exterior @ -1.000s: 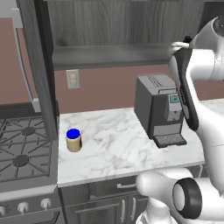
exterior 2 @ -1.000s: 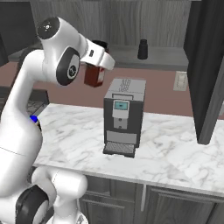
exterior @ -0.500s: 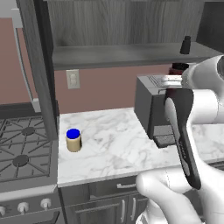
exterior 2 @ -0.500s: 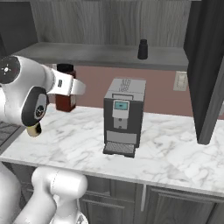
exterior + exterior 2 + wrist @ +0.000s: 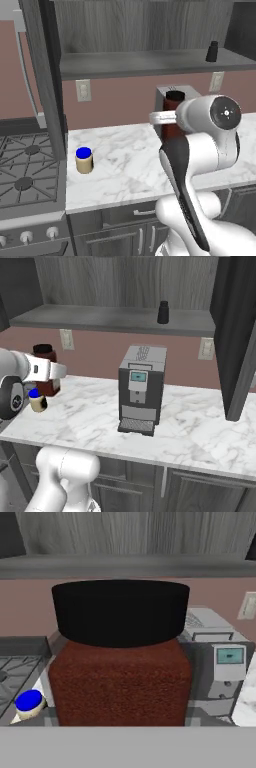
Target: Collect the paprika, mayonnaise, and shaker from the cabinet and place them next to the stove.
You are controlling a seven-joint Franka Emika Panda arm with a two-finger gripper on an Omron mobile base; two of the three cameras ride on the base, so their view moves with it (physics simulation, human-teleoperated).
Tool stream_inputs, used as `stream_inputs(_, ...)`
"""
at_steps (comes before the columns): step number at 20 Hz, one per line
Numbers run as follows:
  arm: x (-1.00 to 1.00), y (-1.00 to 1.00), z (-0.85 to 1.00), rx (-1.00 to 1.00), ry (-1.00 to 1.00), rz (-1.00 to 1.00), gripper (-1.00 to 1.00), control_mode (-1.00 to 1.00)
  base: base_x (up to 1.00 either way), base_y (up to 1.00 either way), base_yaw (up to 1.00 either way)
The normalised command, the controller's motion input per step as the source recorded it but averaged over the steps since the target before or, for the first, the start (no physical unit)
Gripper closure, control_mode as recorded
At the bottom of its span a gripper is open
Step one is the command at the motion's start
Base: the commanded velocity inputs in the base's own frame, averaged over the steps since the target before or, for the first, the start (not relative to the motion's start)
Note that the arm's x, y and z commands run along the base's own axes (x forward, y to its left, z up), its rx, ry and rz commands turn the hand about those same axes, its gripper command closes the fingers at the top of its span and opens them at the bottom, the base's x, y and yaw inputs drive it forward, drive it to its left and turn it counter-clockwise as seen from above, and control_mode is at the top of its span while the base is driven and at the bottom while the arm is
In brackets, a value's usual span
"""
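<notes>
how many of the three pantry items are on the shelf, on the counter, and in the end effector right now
On the cabinet shelf: 1, the shaker
On the counter: 1, the mayonnaise
In the end effector: 1, the paprika
Total: 3

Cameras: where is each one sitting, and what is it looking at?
Left base view: behind the arm's left, facing the counter, stove and mayonnaise; white arm at lower right.
Right base view: behind its right, facing the coffee machine; arm at left.
Hand view: on the hand, facing the paprika.
All three share the paprika and mayonnaise.
</notes>
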Motion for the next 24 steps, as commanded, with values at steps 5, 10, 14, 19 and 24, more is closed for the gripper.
stream_inputs(5, 0.49, 0.32, -0.20, 0.00, 0.04, 0.32, 1.00, -1.00, 0.00, 0.00, 0.00)
stream_inputs(10, 0.63, 0.29, -0.16, 0.00, 0.05, 0.34, 1.00, -1.00, 0.00, 0.00, 0.00)
stream_inputs(14, 0.65, 0.34, -0.16, 0.00, 0.06, 0.31, 1.00, -1.00, 0.00, 0.00, 0.00)
stream_inputs(19, 0.58, 0.40, -0.28, 0.00, 0.06, 0.28, 1.00, -1.00, 0.00, 0.00, 0.00)
stream_inputs(24, 0.29, 0.24, -0.37, 0.00, 0.07, 0.27, 1.00, -1.00, 0.00, 0.00, 0.00)
